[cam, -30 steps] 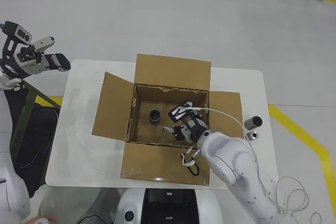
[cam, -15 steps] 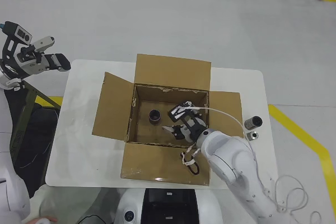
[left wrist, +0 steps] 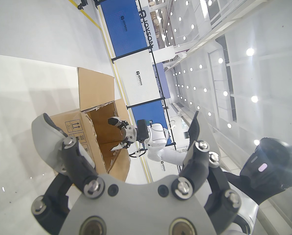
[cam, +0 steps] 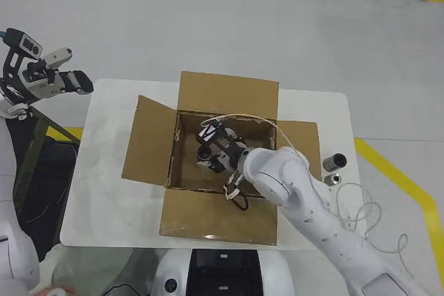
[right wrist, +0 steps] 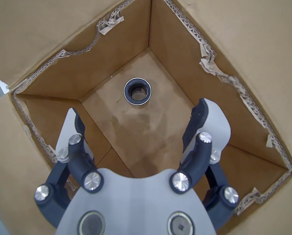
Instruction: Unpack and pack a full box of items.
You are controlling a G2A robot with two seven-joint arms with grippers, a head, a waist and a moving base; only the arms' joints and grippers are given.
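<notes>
The step in hand is judged to be the lifting of the ring [right wrist: 137,91] out of the box [right wrist: 175,50], with the unpacking far along. The ring stands on the box floor with its bore upward, left of the middle and apart from every wall. A dark cylinder [cam: 334,161] and a smaller silvery item are already laid on the surface [cam: 111,214], just right of the box.

The right gripper [right wrist: 138,110] is held inside the box mouth above the ring, released, with its jaws spread and nothing between them. The left gripper [cam: 85,81] is parked beyond the far left corner of the surface, likewise released and empty.

For a clean grasp, the right gripper should be centred over the ring first, so that the pads come down on opposite sides of the outer rim, not on top of it. The descent is best made straight down and slowly, and stopped just short of the floor. The jaws should be closed only once the rim is seen between them. The ragged box walls and the cable [cam: 281,137] arching over the right flap should be kept clear of on the way up.
</notes>
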